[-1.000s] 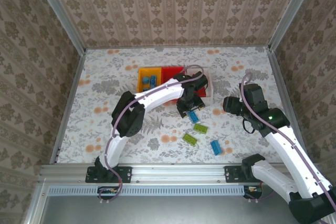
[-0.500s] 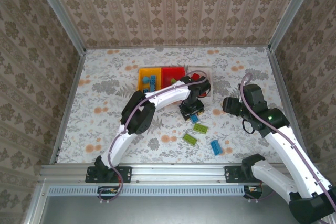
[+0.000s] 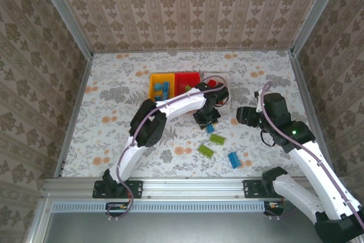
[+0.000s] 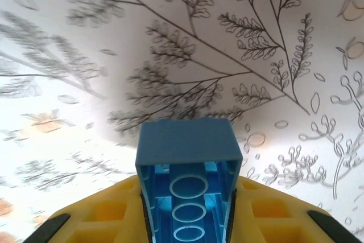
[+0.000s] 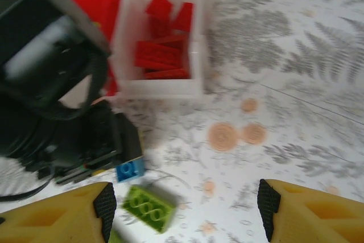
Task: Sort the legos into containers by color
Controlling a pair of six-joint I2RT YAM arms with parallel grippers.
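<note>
Floral-patterned tabletop (image 3: pixel 114 112) spread beneath both arms, closed in by papered walls (image 3: pixel 182 9). At its far middle three bins stood side by side: the yellow-orange bin (image 3: pixel 153 81) on the left with blue bricks (image 3: pixel 162 88) inside, the red bin (image 3: pixel 185 78) in the middle, and the white bin (image 5: pixel 165 88) on the right, holding a heap of red bricks (image 5: pixel 162 49).

The left gripper (image 4: pixel 187 197) reached down just in front of the white bin. Its yellow fingers (image 4: pixel 96 220) were clamped on either side of a blue brick (image 4: pixel 187 146), whose hollow underside faced the wrist camera. Whether that brick rested on the table or hung just above it was hard to judge.

Nearer the arm bases lay a lime green brick (image 3: pixel 216 139), then another green brick (image 3: pixel 206 151), and a second blue brick (image 3: pixel 234 159) closest to the front edge, all three apart from one another. The right gripper (image 5: pixel 185 209) hovered to the right of them, angled toward the white bin, its jaws spread wide with nothing between them.
</note>
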